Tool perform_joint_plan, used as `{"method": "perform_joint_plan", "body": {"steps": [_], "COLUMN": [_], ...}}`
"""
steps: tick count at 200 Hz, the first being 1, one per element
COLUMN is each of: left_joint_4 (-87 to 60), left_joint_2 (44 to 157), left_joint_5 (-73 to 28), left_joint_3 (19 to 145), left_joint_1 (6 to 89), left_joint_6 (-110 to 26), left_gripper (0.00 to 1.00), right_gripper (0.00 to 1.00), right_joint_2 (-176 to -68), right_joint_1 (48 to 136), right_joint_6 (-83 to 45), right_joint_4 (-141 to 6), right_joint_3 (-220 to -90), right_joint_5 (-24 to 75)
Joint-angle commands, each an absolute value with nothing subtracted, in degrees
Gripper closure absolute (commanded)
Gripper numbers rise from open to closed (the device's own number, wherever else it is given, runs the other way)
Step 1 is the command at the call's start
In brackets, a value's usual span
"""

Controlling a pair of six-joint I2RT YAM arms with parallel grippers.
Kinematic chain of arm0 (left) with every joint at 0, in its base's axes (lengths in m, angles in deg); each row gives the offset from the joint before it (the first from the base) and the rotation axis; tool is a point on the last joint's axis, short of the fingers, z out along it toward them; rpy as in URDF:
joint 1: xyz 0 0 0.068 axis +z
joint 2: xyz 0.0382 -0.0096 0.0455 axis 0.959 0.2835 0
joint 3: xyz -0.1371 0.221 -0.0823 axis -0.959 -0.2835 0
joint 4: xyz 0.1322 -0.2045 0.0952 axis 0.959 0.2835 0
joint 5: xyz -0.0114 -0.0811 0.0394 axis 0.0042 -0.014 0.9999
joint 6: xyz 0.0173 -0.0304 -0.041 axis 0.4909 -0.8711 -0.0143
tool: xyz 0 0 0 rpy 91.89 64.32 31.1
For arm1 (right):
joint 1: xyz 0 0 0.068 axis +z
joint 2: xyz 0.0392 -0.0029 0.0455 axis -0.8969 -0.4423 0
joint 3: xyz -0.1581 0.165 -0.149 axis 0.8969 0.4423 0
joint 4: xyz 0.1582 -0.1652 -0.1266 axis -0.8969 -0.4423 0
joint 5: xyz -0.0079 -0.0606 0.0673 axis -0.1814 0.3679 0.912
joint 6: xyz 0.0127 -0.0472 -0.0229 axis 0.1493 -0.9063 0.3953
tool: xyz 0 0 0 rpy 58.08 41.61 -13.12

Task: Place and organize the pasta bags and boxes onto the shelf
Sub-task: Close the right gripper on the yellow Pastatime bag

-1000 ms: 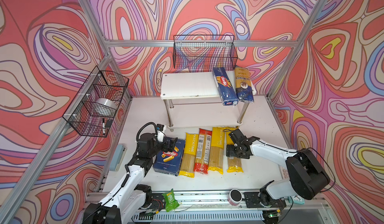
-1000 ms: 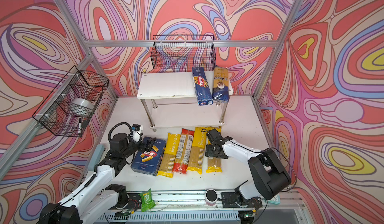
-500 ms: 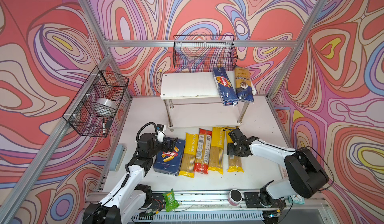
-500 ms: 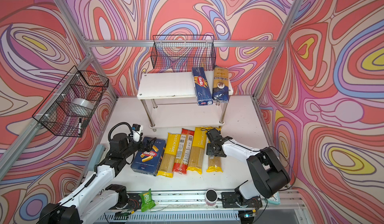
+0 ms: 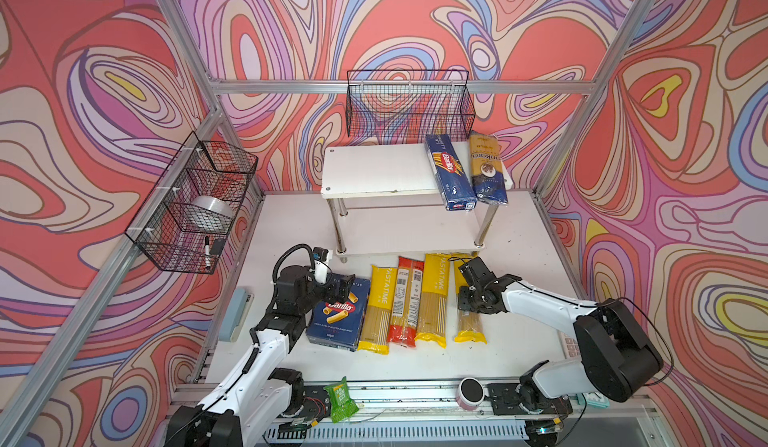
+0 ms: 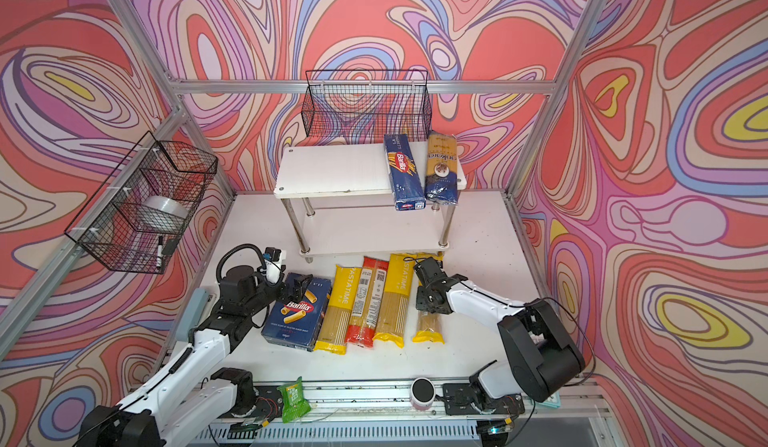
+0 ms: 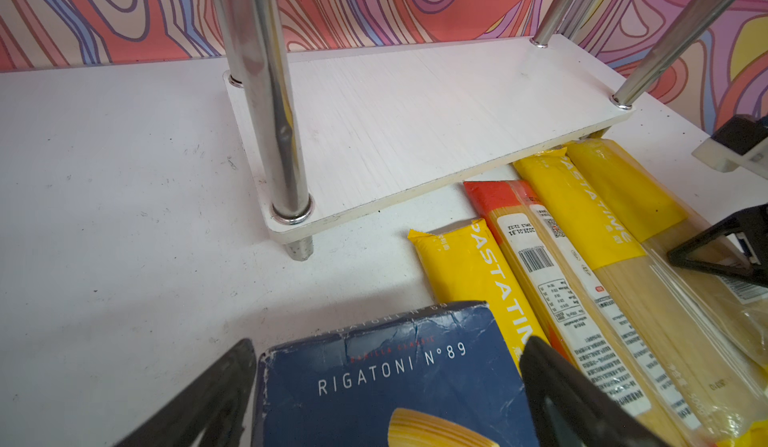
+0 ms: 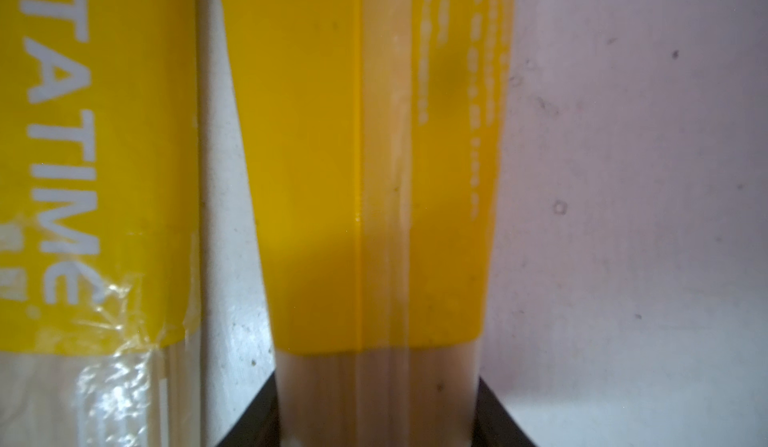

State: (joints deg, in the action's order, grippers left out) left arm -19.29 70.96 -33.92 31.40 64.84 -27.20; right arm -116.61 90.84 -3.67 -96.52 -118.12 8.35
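The shelf (image 5: 374, 166) stands at the back; its top board carries the narrow Barilla spaghetti box (image 5: 449, 173) and the dark blue bag (image 5: 487, 170). On the table in front lie the rigatoni box (image 5: 338, 316), a yellow-ended bag (image 5: 379, 312), the red-ended bag (image 5: 405, 303), a second yellow-ended bag (image 5: 432, 299), and a third one (image 5: 469, 328) set apart on the right. My right gripper (image 8: 376, 382) is closing on that third bag (image 8: 374, 216), fingers at both its sides. My left gripper (image 7: 390, 343) is open and hovers above the rigatoni box's far end (image 7: 395, 382).
Black wire baskets hang on the back wall (image 5: 409, 104) and the left wall (image 5: 195, 204). On the front rail lie a green snack packet (image 5: 340, 399) and a small round cup (image 5: 470, 393). The lower shelf board (image 7: 415, 125) is bare, and the bags' far ends lie in front of its front edge.
My right gripper's jaws have narrowed onto the rightmost yellow-ended bag, which still lies on the table. The left arm has not moved.
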Motion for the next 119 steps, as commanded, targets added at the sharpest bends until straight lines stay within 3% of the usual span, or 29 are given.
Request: {"method": "perform_joint_plan", "body": {"steps": [1,81,119], "left_joint_4": [-19.27,-19.27,-19.18], "left_joint_2": [70.37,70.37,70.37], "left_joint_5": [-34.14,-34.11,-33.95], "left_joint_3": [32.18,32.21,32.19], "left_joint_1": [64.85,64.83,64.85], "left_joint_6": [-26.63,-26.63,-26.65], "left_gripper": [0.0,0.0,0.0], "right_gripper": [0.52,0.79,0.86], "right_joint_2": [-115.19,-111.2,-107.77], "right_joint_1": [91.01,91.03,91.0], "right_joint_6": [-3.5,-3.87,-4.38], "right_joint_4": [-99.58,-101.52,-102.57], "right_joint_3": [-117.72,-119.76,-120.82], "right_joint_5": [8.89,9.75,10.82]}}
